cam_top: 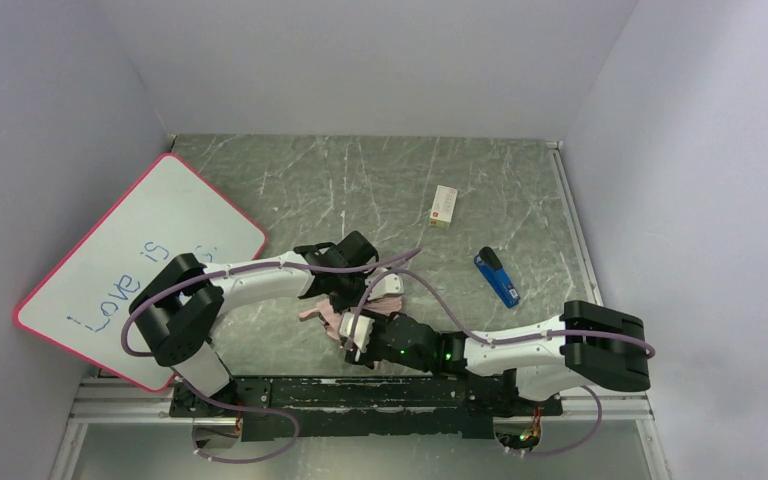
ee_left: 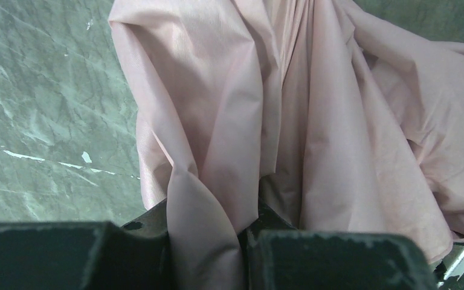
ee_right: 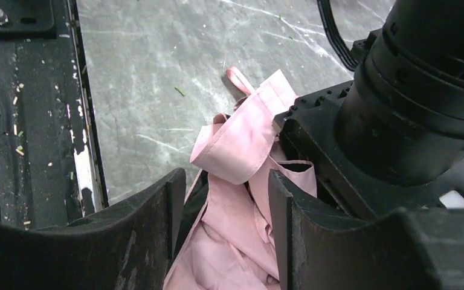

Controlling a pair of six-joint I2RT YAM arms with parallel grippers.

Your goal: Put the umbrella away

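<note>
Collapsed pale pink fabric umbrella (ee_left: 314, 121) lies bunched by the middle of the near edge of the grey marbled table (cam_top: 380, 190). Left gripper (ee_left: 208, 254) pinches a fold; right gripper (ee_right: 226, 223) has fingers spread around cloth. Looks mid-gathering, next probably needs tighter bundling.

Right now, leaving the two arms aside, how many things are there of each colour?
Pink: 1, the umbrella
White: 2, the small box and the pink-framed whiteboard
Blue: 1, the blue-and-black gadget
Total: 4

Seen from above, most of the umbrella (cam_top: 320, 313) is hidden.
</note>
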